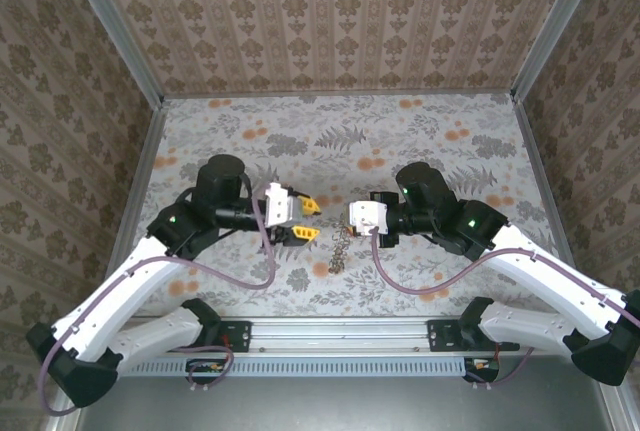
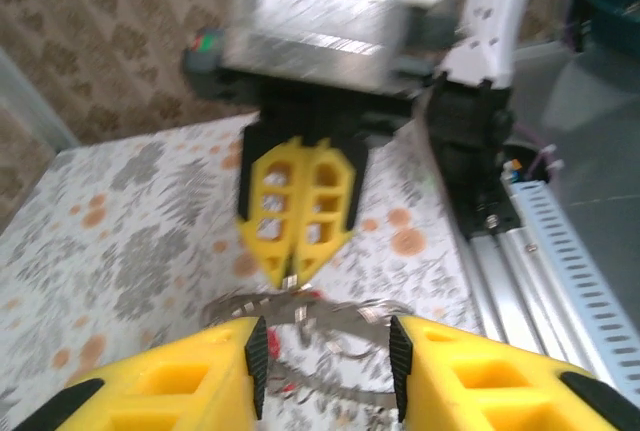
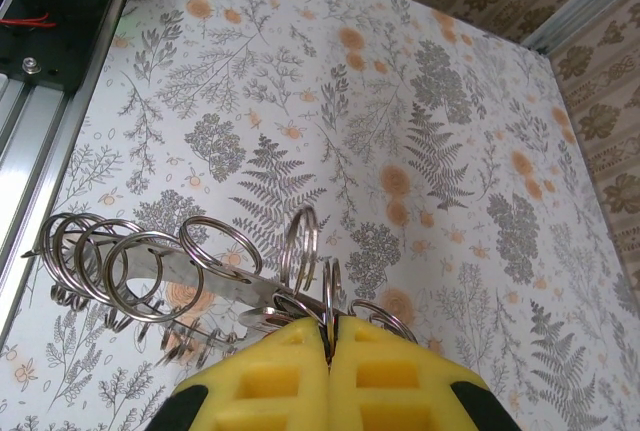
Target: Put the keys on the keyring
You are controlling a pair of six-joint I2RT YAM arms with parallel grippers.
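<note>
Keyring [image 1: 338,249] was over the counter [image 1: 420,141] centre, toward the near edge. Right pincer [image 3: 328,336] was clamped on its rim. Left pincer [image 2: 328,376] stood half-wide just left of it, gripping nothing.

**Inspector A:** State of the tabletop [image 1: 430,141]?

**Inspector B:** Flat, covered in a white sheet printed with grey ferns and orange blooms. An aluminium rail [image 1: 340,331] runs along its near edge.

**Inspector A:** Anything lying on it?

**Inspector B:** No, the keyring [image 1: 340,248] is held in the air by the right pincer, near centre front. It does not touch the surface.
</note>
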